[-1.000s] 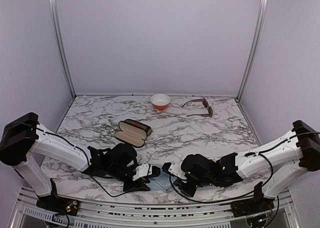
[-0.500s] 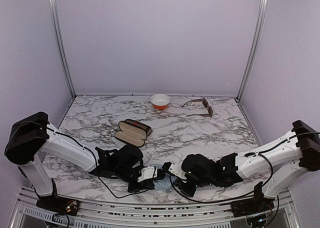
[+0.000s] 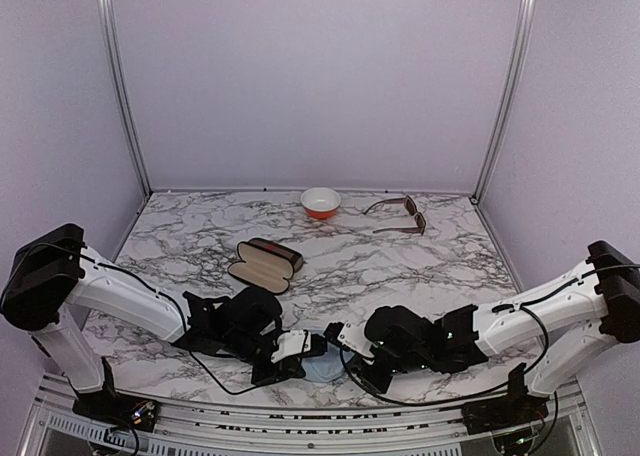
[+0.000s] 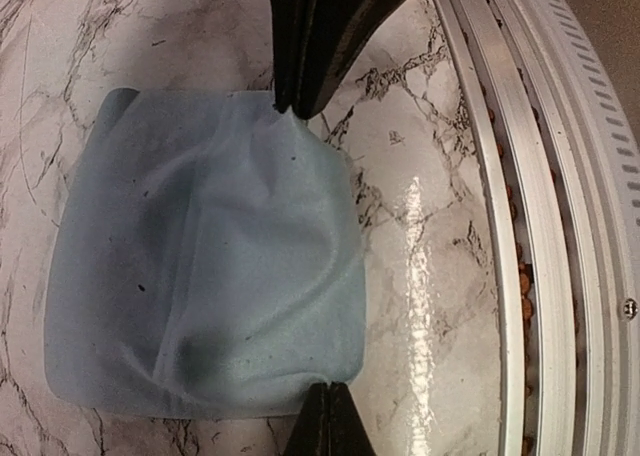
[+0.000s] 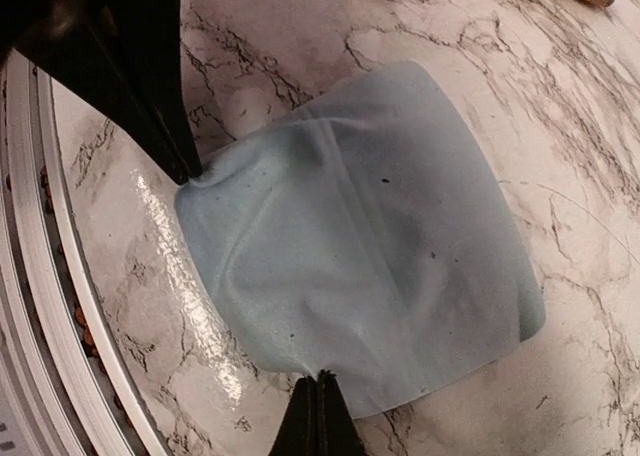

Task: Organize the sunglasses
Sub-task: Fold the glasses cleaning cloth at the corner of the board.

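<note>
Since a second ago: left arm has slid a little toward centre along the near edge, and its jaws have shut. Right arm hardly moved. Nothing else on the tabletop (image 3: 440, 266) has shifted.

Left gripper (image 4: 325, 401): fingers pressed together, clamped on one end of the blue cloth (image 4: 200, 276), on the edge that faces the metal rail (image 4: 520, 226).

Right gripper (image 5: 320, 391): fingers together too, pinching the other end of that same edge. The two grippers face each other across the cloth, at the middle of the near edge. Cloth is rumpled and slack between them, and mostly lying on the marble.

Brown sunglasses (image 3: 400, 216): near the far right corner, arms unfolded, well apart from both grippers. Only this pair shows; no second pair in any view.

Brown case (image 3: 265, 264): left of centre, lid open, pale lining showing, nothing visible inside. Orange bowl (image 3: 321, 202): middle of the far edge, just left of the sunglasses.

Progress, as a judgement: early. The visible pair is not in a case and the open case looks empty. The cloth work reads as a side step, perhaps folding or placing it. Still left: fetching the sunglasses, folding the arms, seating them in the case and closing it.
</note>
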